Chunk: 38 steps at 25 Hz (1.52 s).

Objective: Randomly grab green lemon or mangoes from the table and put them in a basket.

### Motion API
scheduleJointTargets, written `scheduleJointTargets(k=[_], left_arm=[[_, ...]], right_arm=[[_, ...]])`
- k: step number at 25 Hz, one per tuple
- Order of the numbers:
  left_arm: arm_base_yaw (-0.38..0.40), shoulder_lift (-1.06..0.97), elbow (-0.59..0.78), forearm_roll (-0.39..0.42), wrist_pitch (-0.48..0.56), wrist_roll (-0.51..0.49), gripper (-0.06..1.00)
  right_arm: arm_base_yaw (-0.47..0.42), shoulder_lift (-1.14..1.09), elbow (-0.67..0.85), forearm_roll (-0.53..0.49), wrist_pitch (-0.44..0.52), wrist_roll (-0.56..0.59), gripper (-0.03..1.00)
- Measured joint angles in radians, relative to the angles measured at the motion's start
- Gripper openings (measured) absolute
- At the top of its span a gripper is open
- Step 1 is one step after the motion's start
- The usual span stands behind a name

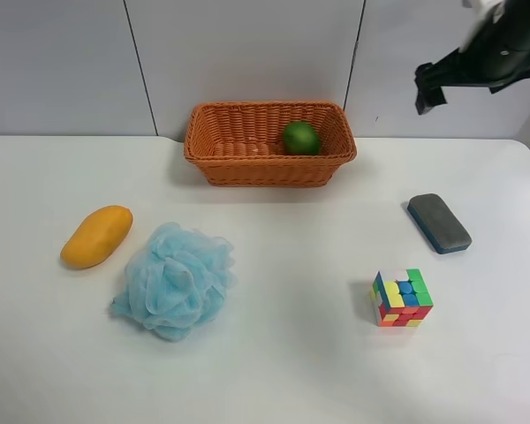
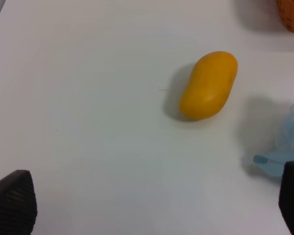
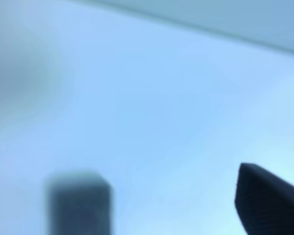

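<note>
Left gripper (image 2: 152,208): its two dark fingertips (image 2: 12,201) are standing wide apart, clasping nothing and hanging above bare table (image 2: 88,122).
Right gripper (image 3: 174,205): the right wrist view is blurred, but two dark fingertips (image 3: 267,200) are showing apart with nothing between them, against a pale blue haze.
Arm at the exterior high view's right (image 1: 503,40): it is hanging high over the table's far corner, touching nothing.
Mango (image 2: 209,84): it is lying on its side on the table, ahead of the left gripper and clear of it, just beside the blue pouf (image 1: 175,281).
Green lemon (image 1: 300,138): it is sitting inside the basket (image 1: 247,168), toward the end that is at the exterior high view's right.
Basket: it is standing at the far edge of the table, by the wall.
Other things: a coloured puzzle cube (image 1: 402,299) and a grey-blue eraser (image 1: 439,223) are lying apart on the exterior high view's right side.
</note>
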Motion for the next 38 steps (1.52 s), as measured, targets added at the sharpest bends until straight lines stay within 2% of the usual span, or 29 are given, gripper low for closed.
scheduleJointTargets(k=[2,5,8,12,21,28,38], left_arm=[[0.0,0.0,0.0,0.0,0.0,0.0,0.99],[0.0,0.0,0.0,0.0,0.0,0.0,0.99],[0.0,0.0,0.0,0.0,0.0,0.0,0.99],[0.0,0.0,0.0,0.0,0.0,0.0,0.99],[0.0,0.0,0.0,0.0,0.0,0.0,0.99],[0.0,0.0,0.0,0.0,0.0,0.0,0.99],[0.0,0.0,0.0,0.0,0.0,0.0,0.99]], right_arm=[[-0.049,-0.04,0.003,0.041,0.068,-0.067,0.99],[-0.126,-0.118,0.051,0.084,0.119,-0.145,0.99],[-0.209,-0.218,0.134,0.117,0.136,-0.199,0.99],[-0.27,-0.392,0.266,0.19,0.147,-0.237,0.99],[-0.273,-0.832,0.463,0.379,0.155,-0.333,0.99],[-0.273,-1.154,0.584,0.384,0.279,-0.34,0.99],[-0.273,-1.452,0.752,0.401,0.352,-0.264,0.99]])
